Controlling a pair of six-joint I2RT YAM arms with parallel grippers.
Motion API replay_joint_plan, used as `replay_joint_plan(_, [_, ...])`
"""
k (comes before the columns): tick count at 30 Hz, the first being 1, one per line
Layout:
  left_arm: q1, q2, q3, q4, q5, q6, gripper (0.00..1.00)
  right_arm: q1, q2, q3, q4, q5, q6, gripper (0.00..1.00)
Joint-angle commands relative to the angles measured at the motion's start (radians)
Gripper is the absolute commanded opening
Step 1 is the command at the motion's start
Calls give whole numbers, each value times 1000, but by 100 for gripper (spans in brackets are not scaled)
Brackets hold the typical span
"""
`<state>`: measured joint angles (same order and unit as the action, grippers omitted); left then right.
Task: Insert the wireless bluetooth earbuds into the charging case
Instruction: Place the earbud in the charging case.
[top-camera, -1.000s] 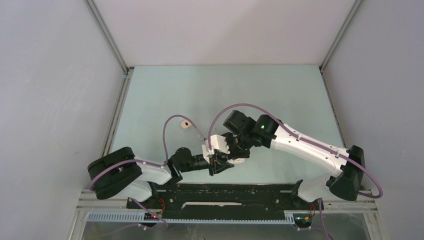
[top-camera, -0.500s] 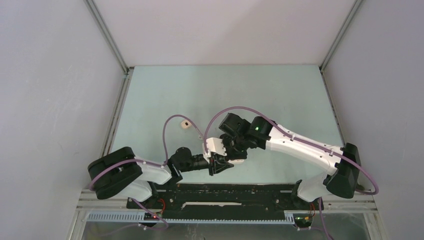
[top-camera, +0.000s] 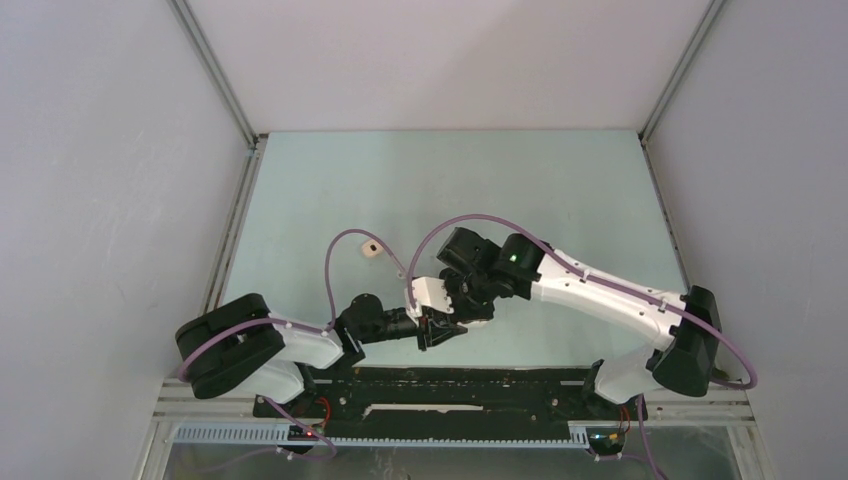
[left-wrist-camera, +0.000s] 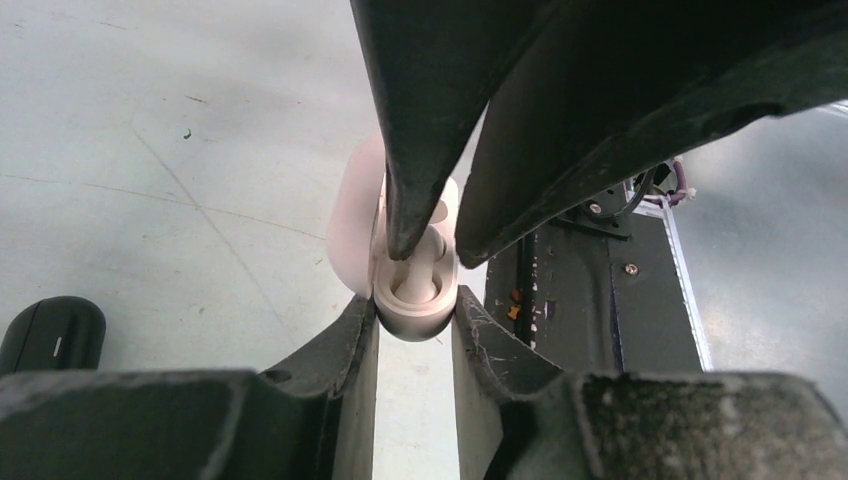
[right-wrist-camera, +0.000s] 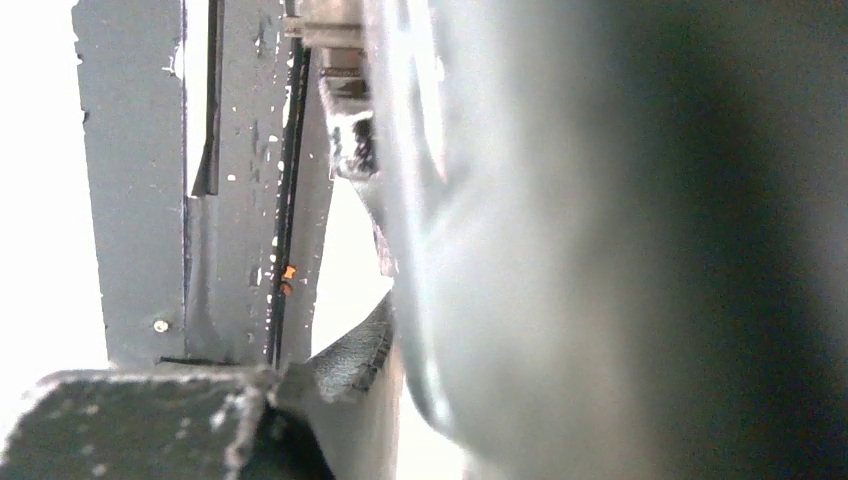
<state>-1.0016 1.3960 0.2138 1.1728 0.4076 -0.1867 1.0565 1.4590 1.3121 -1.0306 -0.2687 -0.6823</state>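
Observation:
In the left wrist view my left gripper (left-wrist-camera: 415, 312) is shut on a cream charging case (left-wrist-camera: 412, 318), held upright with its lid (left-wrist-camera: 352, 225) swung open to the left. A cream earbud (left-wrist-camera: 412, 280) sits stem-down in the case's well. My right gripper (left-wrist-camera: 437, 248) reaches down from above, its two dark fingertips just over the case mouth with a narrow gap between them. From above, the two grippers meet near the table's front centre, left gripper (top-camera: 436, 336) below right gripper (top-camera: 452, 316). The right wrist view is a close blur, and only one finger (right-wrist-camera: 350, 362) is clear.
A black case (left-wrist-camera: 50, 335) lies on the table left of my left fingers. A small cream piece with a dark spot (top-camera: 371, 249) lies farther back on the pale green table (top-camera: 560, 190). The black base rail (top-camera: 450, 385) runs along the near edge.
The right arm has shifted slightly left and nearer, down onto the held case. Its fingers have parted a little. The left arm has not moved.

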Motion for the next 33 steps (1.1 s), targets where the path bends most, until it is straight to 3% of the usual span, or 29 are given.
replay_joint_plan(1, [1, -12, 22, 57, 23, -5, 0, -9, -87, 38, -23, -41, -37, 27])
replay_joint_plan(7, [1, 0, 28, 49, 23, -4, 0, -135, -188, 150, -136, -279, -55, 28])
replay_joint_plan(11, [3, 1, 28, 41, 14, -1, 0, -373, -283, 126, -61, -445, -35, 34])
replay_joint_plan(13, [7, -12, 17, 41, -2, -3, 0, -518, -351, 9, 111, -513, 35, 45])
replay_joint_plan(16, [11, -76, 3, -26, -68, -26, 0, -716, -402, -189, 443, -585, 246, 82])
replay_joint_plan(17, [11, -112, 5, -81, -94, -27, 0, -760, -382, -219, 501, -618, 275, 84])
replay_joint_plan(19, [11, -209, 20, -254, -154, -13, 0, -779, -307, -216, 516, -584, 290, 78])
replay_joint_plan(23, [11, -435, 39, -597, -337, 29, 0, -716, -167, -153, 490, -485, 318, 43])
replay_joint_plan(29, [11, -778, -43, -823, -684, -100, 0, -496, -4, -88, 478, -292, 278, 32])
replay_joint_plan(33, [11, -1002, -69, -1054, -863, -232, 0, -397, 185, 34, 417, -259, 300, 25])
